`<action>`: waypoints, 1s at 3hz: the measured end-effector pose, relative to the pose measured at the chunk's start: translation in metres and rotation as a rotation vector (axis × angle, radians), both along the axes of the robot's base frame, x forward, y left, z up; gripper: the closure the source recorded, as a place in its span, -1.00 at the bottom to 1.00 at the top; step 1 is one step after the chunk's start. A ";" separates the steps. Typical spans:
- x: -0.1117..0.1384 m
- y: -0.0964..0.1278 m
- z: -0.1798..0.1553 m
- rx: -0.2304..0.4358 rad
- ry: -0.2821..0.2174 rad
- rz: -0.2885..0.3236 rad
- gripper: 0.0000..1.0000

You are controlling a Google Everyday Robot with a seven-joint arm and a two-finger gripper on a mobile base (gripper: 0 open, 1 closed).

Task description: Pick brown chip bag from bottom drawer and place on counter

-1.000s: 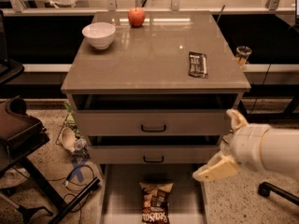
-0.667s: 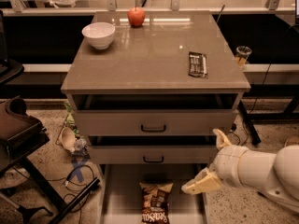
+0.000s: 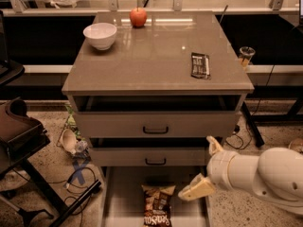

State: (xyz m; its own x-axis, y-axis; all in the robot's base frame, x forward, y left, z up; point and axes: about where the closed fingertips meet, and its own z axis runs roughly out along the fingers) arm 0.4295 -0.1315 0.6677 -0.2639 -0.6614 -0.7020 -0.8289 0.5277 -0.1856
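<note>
Brown chip bag (image 3: 157, 206) lies in bottom drawer (image 3: 125, 193), spread empty hand (image 3: 206, 168) beside it, handled drawers (image 3: 155, 125) above.

- white bowl (image 3: 100, 35) at the back left of the counter (image 3: 156, 72);
- red apple (image 3: 138, 17) near its back edge;
- flat black wrapper (image 3: 200, 65) on its right part;
- plastic cup (image 3: 246, 56) on the right ledge, well above the gripper (image 3: 196, 168), which is low at the right.

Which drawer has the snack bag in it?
The bottom grey-beige drawer, pulled out furthest, holds the crinkly dark brown chip bag. The top drawer and middle drawer, both black-handled, show none. The cream pincer hovers open beside the bag.
</note>
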 end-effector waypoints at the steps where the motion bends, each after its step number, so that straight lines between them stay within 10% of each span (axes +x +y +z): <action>1: -0.003 0.012 -0.025 0.001 0.046 0.000 -1.00; 3: -0.001 0.038 -0.159 0.063 0.207 -0.039 -1.00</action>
State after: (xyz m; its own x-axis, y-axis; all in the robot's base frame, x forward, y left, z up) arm 0.4289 -0.0935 0.5086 -0.4311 -0.6044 -0.6699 -0.8248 0.5651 0.0210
